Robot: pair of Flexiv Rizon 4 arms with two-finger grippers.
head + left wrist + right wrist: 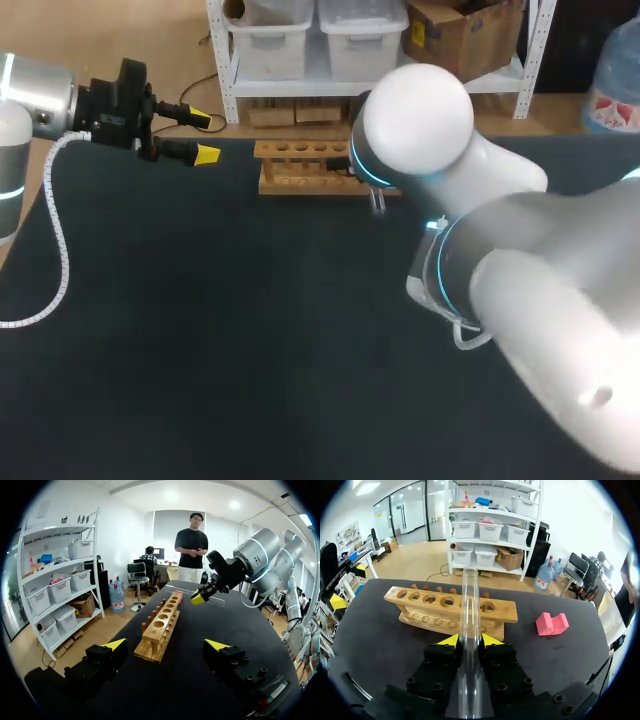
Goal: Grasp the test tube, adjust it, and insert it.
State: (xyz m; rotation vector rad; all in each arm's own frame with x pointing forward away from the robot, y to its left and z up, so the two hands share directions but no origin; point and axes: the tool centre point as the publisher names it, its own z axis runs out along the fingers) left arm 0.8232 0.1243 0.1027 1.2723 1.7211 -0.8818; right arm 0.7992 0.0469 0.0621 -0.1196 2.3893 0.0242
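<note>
A clear glass test tube [470,605] is clamped between the yellow fingertips of my right gripper [470,641], which is shut on it. The tube points out ahead of the fingers, over the wooden rack [445,609] with its row of round holes. From the left wrist view, the right gripper [201,597] hangs above the rack's [159,626] far end with the tube [216,599] in it. My left gripper [205,137] hovers open and empty beyond the rack's [300,166] left end, at the table's back left.
A pink block [551,624] lies on the dark table to the right of the rack, small in the left wrist view as the pink block [178,593]. My bulky right arm [500,270] covers the table's right half in the head view.
</note>
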